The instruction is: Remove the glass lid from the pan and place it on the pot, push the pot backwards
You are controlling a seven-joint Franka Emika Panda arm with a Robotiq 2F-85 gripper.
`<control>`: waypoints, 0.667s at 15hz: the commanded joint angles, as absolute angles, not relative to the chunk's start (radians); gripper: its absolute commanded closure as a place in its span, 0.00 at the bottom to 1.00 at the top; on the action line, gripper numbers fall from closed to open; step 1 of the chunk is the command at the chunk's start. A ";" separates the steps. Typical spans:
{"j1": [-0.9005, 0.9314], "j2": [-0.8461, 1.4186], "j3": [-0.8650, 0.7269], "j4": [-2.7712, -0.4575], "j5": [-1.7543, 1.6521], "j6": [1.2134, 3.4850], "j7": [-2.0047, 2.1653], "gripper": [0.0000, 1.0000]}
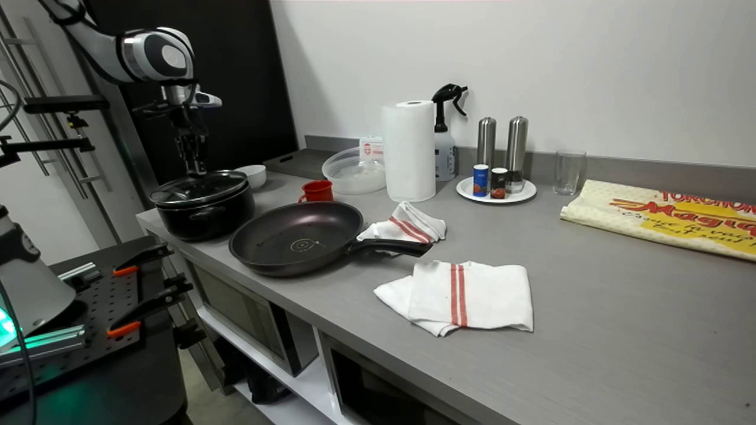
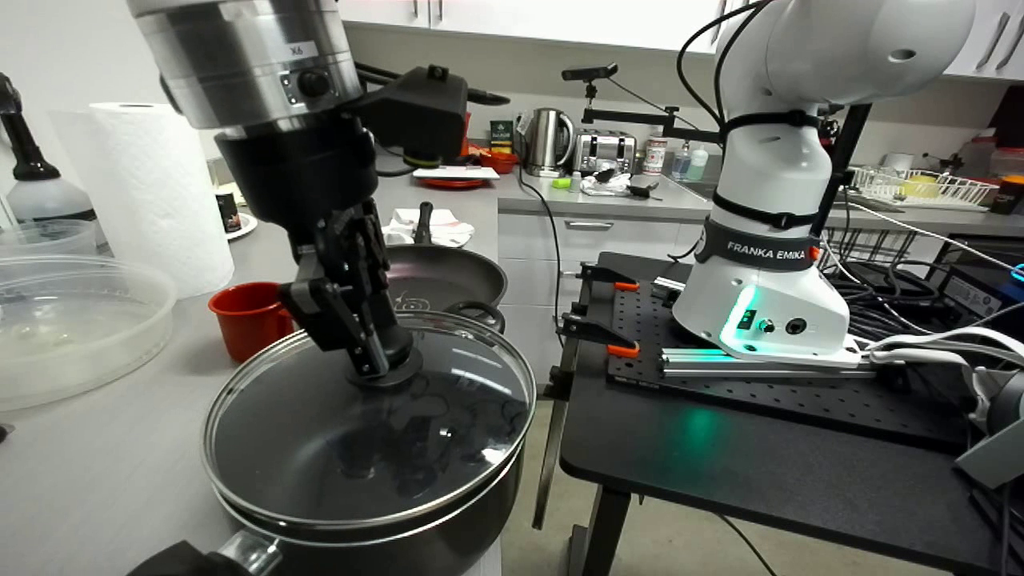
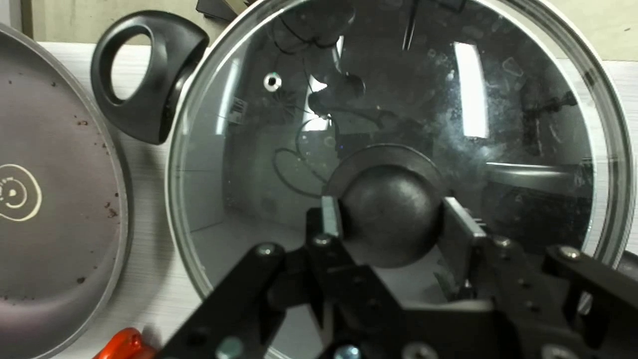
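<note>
Glass lid [image 2: 336, 464] held just above the mouth of the pot [image 1: 204, 221], its rounded dark knob [image 3: 391, 209] pinched in the pincer [image 3: 394, 219]. Reflections on the glass mask what the pot contains. The pan [image 1: 271, 248], just beside the pot on the grey surface [image 1: 590, 330], carries a pale ring mark [image 1: 305, 244] on its inner base. Near these stand a red mug [image 1: 319, 192], a white bowl [image 1: 255, 177] and a clear plastic tub [image 1: 342, 180]; a white card [image 1: 371, 147] with a red emblem shows at the tub's rim (its print is too small to read). The white plate [image 1: 465, 188] bears a blue canister [image 1: 480, 182], a black canister [image 1: 498, 184] and two steel mills [image 1: 517, 144].

Lettering: "FRANKA EMIKA" on the arm base [image 2: 756, 304]; "X6" on a small sticker [image 2: 302, 50] near the wrist; "TORCHON" and "Magiq" (the latter cut off at the view's edge) on a folded cream sheet [image 1: 667, 221].

Views compared: the wrist view resolves the lid's metal-ringed vent [image 3: 272, 81] and dark specks [image 3: 111, 213] inside the pan. The kettle [image 2: 546, 140] and toaster [image 2: 606, 152] appear only in an exterior view, as does the drinking glass [image 1: 569, 172].
</note>
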State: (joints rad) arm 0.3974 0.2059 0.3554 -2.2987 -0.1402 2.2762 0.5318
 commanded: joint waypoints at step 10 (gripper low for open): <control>0.414 0.223 0.326 -2.276 -0.129 2.266 0.509 0.75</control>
